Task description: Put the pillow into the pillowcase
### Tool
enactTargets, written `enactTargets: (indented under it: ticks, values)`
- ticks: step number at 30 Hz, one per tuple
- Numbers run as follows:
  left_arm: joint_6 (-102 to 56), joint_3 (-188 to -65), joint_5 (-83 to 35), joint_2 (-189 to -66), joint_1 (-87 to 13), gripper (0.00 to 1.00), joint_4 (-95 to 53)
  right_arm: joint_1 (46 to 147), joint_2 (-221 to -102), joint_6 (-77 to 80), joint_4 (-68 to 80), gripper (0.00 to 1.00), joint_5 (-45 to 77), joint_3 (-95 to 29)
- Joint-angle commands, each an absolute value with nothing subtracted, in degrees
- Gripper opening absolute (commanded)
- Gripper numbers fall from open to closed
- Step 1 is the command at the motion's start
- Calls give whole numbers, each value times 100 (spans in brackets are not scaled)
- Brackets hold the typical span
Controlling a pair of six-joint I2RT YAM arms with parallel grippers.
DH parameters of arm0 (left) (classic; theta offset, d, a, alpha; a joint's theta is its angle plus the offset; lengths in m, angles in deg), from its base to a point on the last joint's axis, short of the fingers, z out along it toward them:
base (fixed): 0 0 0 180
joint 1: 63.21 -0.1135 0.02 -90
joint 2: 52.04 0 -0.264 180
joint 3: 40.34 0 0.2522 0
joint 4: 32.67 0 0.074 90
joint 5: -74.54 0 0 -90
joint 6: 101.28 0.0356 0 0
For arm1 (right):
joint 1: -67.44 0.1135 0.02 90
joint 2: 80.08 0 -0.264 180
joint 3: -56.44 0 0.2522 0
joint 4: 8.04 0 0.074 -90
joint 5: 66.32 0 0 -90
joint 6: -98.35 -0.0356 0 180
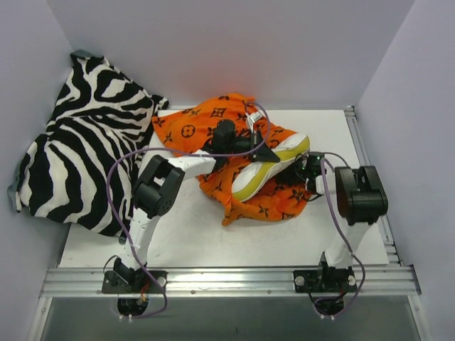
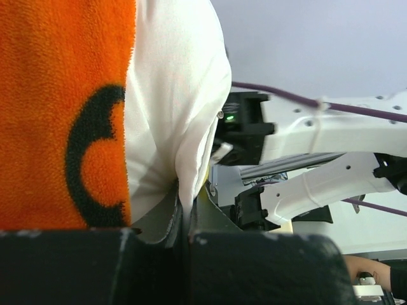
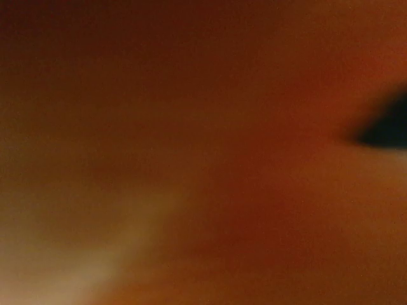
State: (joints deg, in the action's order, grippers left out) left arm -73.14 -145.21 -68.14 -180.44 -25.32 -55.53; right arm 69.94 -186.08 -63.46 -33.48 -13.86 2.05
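Note:
The orange pillowcase [image 1: 206,128] lies crumpled at the table's middle. The white pillow [image 1: 274,167] with yellow piping sticks out of its right side, partly wrapped in orange cloth. My left gripper [image 1: 266,150] is at the pillow's upper edge. In the left wrist view it [image 2: 184,219] is shut on a fold of the white pillow [image 2: 172,95], with the pillowcase [image 2: 57,95] lying against the pillow's left side. My right gripper [image 1: 307,170] is pushed into the orange cloth at the pillow's right end, its fingers hidden. The right wrist view shows only blurred orange cloth [image 3: 203,127].
A black-and-white zebra-striped cloth [image 1: 85,142] fills the left side, draped over the table's left edge. Walls close in the back and both sides. A metal rail [image 1: 227,277] runs along the near edge. The right arm [image 2: 331,127] shows in the left wrist view.

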Motion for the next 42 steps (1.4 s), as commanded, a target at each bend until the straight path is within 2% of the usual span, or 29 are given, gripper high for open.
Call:
enactTargets:
  ticks: [1,5,9,11,12,20,25,31,32,34,37,38,39,42]
  values:
    - [-7570,-14788,-6916,-17904,-2384,0,-6136,7139,-19141,-7627,-5368,12,-1069,6]
    - [-7412,-14709,-6881,-17799,-2357,0,-5917,7323,-19399,-7088,-4932,11,-736,-486]
    - [-7201,-14472,-6732,-17649,-2392,0,-5417,7491,-19180,-5592,-1092,3,20,-1251]
    - [-7087,-14306,-6513,-17562,-2462,0,-5231,7403,-19039,-4761,-250,3,266,-1497]
    - [-7008,-14261,-6433,-17535,-2489,0,-4995,7359,-18917,-4416,747,1,432,-1611]
    - [-6384,-14234,-5730,-17464,-2735,0,-4115,6043,-18468,-2472,3109,0,1260,-1946]
    - [-6155,-14305,-5676,-17491,-2727,0,-3938,5619,-17976,-1234,3429,1,1314,-1727]
    - [-5979,-14121,-5817,-17657,-2577,0,-3938,5777,-17563,-949,3148,22,-328,-1613]
    - [-6023,-14103,-5861,-17710,-2586,0,-4017,5838,-17466,-1141,3017,32,-374,-1595]
    - [-6487,-14033,-6001,-17868,-2603,0,-4332,6057,-17167,-1414,2823,38,-662,-1525]
    - [-7156,-13848,-6177,-17965,-2621,0,-5193,6390,-16789,-2187,2095,50,-561,-1323]
    - [-7218,-13856,-6247,-17974,-2604,0,-5395,6497,-16745,-2371,1736,59,-376,-1200]
    - [-7297,-13865,-6257,-17966,-2595,0,-5458,6567,-16788,-2678,1506,63,-305,-1147]
    - [-7464,-13935,-6353,-17974,-2595,0,-5634,6709,-17330,-3101,1232,66,99,-1286]
